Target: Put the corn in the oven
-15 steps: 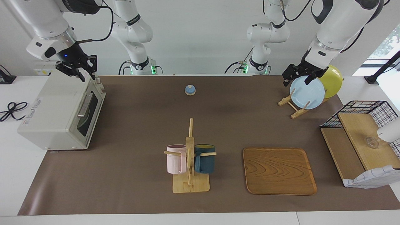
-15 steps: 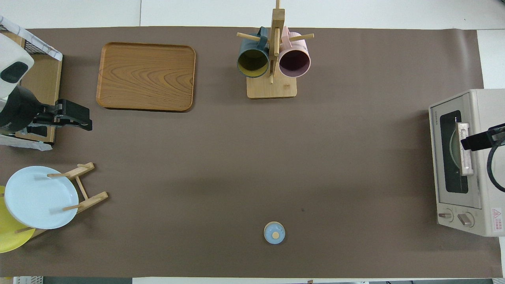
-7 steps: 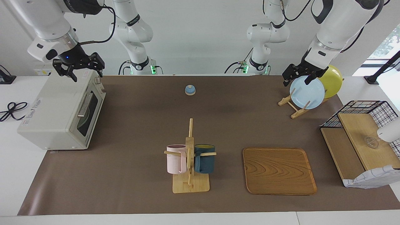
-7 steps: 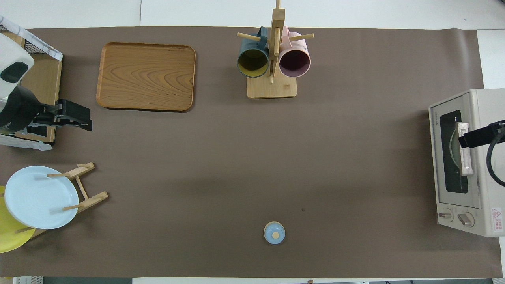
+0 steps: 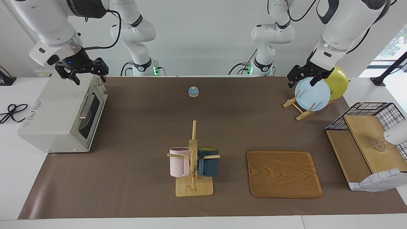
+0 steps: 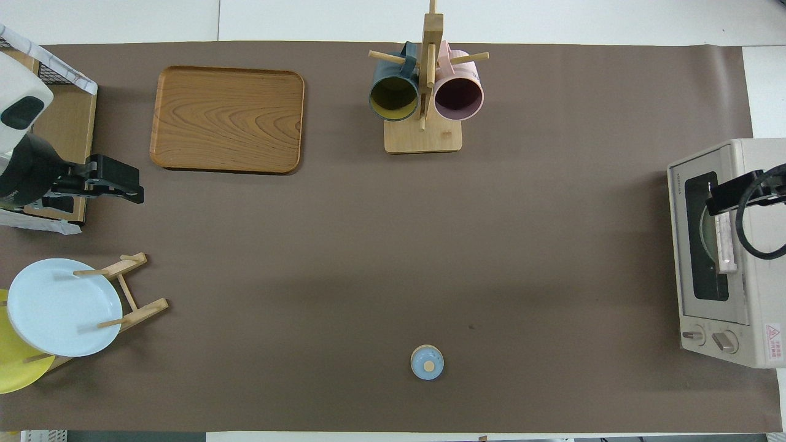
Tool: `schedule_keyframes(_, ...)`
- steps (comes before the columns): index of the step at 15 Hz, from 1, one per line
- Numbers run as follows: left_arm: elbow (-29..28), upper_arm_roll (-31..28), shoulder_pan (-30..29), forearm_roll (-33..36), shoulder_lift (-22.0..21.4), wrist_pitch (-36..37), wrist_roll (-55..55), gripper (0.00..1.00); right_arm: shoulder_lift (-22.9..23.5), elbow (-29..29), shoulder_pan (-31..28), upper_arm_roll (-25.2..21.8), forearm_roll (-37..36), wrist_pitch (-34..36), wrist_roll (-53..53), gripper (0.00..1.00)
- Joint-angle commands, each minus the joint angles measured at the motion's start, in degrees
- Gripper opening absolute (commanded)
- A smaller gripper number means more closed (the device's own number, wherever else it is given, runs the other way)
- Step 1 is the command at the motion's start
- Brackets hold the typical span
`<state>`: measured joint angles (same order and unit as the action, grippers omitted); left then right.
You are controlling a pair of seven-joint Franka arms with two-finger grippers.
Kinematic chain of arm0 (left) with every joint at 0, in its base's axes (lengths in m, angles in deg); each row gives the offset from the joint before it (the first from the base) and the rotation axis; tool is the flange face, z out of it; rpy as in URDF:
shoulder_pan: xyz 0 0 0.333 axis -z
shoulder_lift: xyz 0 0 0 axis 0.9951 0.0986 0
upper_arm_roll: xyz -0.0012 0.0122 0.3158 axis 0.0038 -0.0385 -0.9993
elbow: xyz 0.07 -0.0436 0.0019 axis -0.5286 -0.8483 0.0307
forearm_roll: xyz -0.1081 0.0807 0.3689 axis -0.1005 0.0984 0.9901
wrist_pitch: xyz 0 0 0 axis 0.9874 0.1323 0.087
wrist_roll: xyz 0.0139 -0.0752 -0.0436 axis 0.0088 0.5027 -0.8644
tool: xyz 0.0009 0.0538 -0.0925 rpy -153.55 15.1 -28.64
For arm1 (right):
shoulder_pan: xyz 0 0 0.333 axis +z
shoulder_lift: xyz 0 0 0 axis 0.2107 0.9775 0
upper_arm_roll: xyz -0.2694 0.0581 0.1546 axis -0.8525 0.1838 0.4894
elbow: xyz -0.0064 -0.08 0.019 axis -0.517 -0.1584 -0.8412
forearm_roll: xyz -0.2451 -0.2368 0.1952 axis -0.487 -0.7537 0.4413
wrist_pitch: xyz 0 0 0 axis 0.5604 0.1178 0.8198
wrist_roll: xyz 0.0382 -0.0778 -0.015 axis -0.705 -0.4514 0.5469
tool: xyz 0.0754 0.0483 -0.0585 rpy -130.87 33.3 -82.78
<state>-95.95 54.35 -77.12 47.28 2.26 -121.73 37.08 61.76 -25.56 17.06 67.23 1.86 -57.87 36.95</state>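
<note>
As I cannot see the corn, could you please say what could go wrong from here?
1. The dark glass door of the boxy off-white toaster oven is shut and no corn shows, so nothing confirms it is inside.
2. The open right tool hangs over the oven's top edge; a low move may bump it.
The left tool waits open above the table.
</note>
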Motion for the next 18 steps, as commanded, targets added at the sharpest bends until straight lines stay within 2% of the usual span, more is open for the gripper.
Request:
schedule_keyframes(1,-1.0,0.6,-0.6,0.7,-1.3,0.5,0.1,1.0,-0.8,0.1,0.4,-0.2,1.1,1.5,-2.7,1.0)
schedule_keyframes(5,-1.0,0.6,-0.6,0.7,-1.3,0.5,0.1,1.0,-0.4,0.1,-0.5,-0.3,1.1,0.7,3.3,1.0)
schedule_keyframes(13,-1.0,0.6,-0.6,0.7,-1.3,0.5,0.1,1.0,-0.1,0.8,-0.9,-0.6,0.7,-0.3,2.7,1.0)
schedule_keyframes(18,-1.0,0.6,-0.6,0.7,-1.3,0.5,0.1,1.0,-0.1,0.8,-3.0,-0.8,1.3,-0.1,2.7,1.0)
